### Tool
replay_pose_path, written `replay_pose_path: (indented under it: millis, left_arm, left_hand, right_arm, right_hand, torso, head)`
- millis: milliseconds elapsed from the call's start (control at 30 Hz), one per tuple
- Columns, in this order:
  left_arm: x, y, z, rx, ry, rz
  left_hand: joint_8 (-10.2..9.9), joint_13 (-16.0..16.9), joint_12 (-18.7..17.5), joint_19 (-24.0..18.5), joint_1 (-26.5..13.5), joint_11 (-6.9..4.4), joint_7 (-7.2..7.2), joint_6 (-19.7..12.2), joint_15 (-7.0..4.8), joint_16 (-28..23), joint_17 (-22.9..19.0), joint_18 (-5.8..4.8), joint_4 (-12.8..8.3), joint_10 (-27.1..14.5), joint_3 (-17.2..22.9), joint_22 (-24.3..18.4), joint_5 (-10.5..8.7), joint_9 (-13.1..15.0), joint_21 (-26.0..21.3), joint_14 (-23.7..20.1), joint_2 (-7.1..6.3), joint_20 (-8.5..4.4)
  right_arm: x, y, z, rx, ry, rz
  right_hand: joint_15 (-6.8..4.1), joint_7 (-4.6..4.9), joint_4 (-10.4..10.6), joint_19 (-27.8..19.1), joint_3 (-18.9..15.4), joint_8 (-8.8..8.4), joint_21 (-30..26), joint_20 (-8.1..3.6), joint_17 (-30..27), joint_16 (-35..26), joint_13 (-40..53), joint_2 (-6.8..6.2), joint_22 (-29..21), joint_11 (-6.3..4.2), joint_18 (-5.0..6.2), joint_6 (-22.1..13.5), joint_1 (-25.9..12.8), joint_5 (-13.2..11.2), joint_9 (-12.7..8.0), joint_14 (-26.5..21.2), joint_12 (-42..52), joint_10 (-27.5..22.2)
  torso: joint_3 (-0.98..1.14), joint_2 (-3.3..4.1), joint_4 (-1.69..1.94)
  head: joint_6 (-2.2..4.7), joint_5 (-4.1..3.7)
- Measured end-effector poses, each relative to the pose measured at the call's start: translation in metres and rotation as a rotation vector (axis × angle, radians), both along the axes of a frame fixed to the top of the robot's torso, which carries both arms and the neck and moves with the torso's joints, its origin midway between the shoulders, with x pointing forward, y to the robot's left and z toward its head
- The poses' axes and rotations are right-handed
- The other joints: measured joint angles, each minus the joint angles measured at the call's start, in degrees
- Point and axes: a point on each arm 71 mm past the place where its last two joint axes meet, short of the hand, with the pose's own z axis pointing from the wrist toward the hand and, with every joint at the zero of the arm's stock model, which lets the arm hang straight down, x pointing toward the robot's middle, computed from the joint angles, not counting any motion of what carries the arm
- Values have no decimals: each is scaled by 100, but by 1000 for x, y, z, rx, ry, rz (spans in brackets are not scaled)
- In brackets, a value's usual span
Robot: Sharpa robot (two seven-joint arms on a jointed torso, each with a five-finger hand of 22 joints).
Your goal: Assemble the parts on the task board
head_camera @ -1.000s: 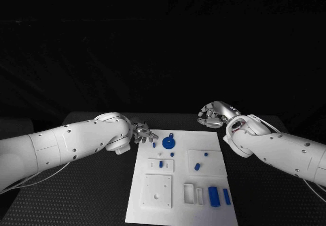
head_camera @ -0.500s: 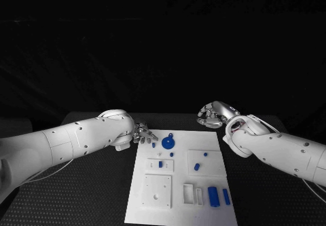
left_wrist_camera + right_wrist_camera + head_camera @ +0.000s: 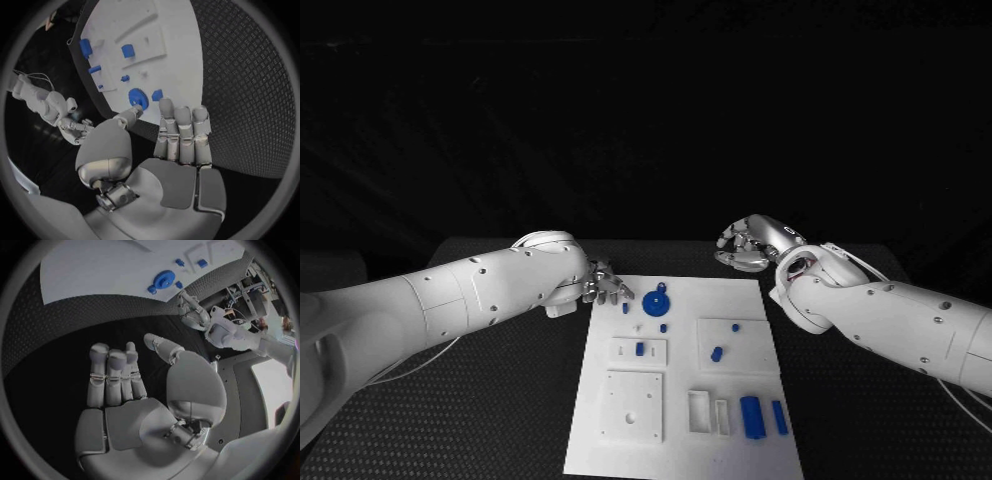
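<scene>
Left robot hand (image 3: 606,283): empty, fingers extended and apart, poised at the far left corner of the task board (image 3: 747,400), fingertips (image 3: 181,112) just over the board's edge in the left wrist view. Right robot hand (image 3: 750,243): empty, released, fingers lying side by side with the thumb apart, over the dark counter (image 3: 502,400) beyond the board's far right corner, clear of the board. Task board: white plate, lengthwise at the counter's middle. Parts on it: blue round disc (image 3: 658,301) near the far end, close to the left robot hand; small blue pieces (image 3: 640,349) on the raised white blocks at mid-board; two upright blue bars (image 3: 753,416) at the near right, beside white rectangular frames (image 3: 700,411).
</scene>
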Motion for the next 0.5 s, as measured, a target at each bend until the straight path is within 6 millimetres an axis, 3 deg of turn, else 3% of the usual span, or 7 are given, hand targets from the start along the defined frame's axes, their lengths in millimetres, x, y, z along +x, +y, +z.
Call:
replay_pose_path:
  millis: [500]
  left_arm:
    - [1,-4,-13,8,26,1]
  left_hand:
    - [0,13,0,0,48,-6,-10,-8,21,0,-6,1,-54,-6,-88,24,0,7,0,-19,135,0]
  right_arm:
    - [0,1,0,1,0,2]
  right_hand:
    - [2,-4,0,0,0,0,0,0,0,0,-5,0,5,0,0,5,0,0,0,-2,0,1]
  torso:
    - [3,1,-4]
  head:
    - [-20,-36]
